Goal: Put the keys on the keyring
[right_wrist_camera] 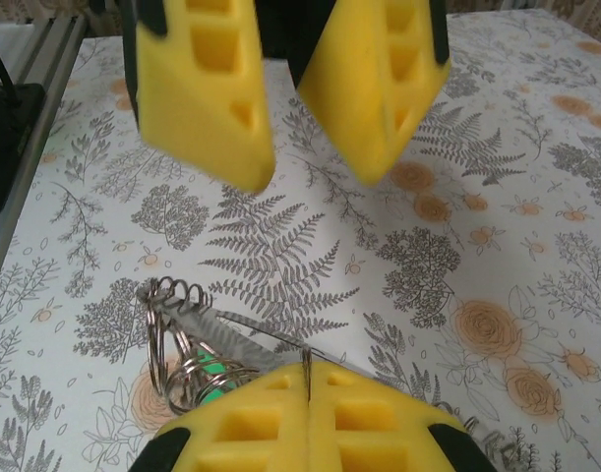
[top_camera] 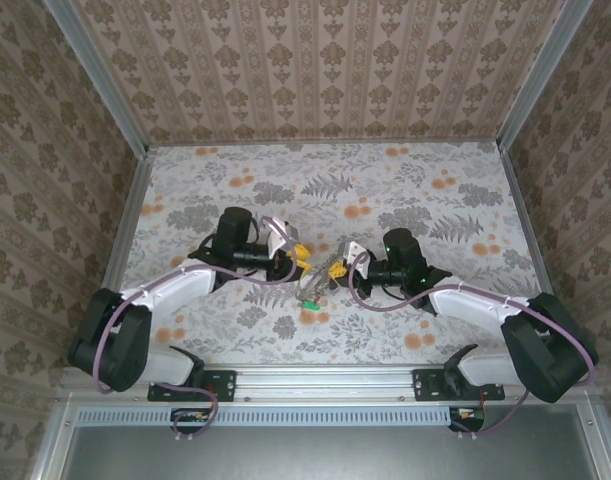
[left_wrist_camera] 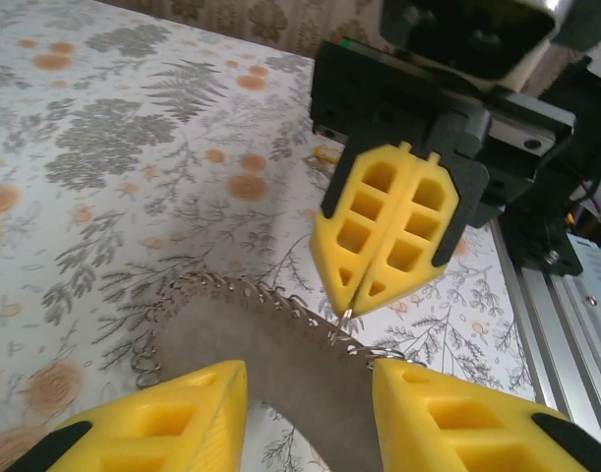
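Observation:
The keyring (left_wrist_camera: 270, 354) is a flat tan-grey hoop with small silvery rings along its rim, held up above the floral table between the two arms (top_camera: 320, 287). My right gripper (left_wrist_camera: 349, 303) is shut, pinching a thin silvery piece on the hoop's rim; its closed yellow fingertips (right_wrist_camera: 307, 372) sit over the hoop's edge (right_wrist_camera: 226, 339). My left gripper (left_wrist_camera: 310, 379) is open, its fingers to either side of the hoop's band, and it faces the right gripper from close by (right_wrist_camera: 308, 175). A green-headed key (right_wrist_camera: 211, 369) hangs among coiled rings at the hoop's end (top_camera: 310, 303).
An aluminium rail (top_camera: 315, 380) runs along the near edge, with both arm bases bolted to it. Patterned walls (top_camera: 315, 60) close in the back and sides. Open floral tabletop (top_camera: 385, 180) stretches behind the grippers.

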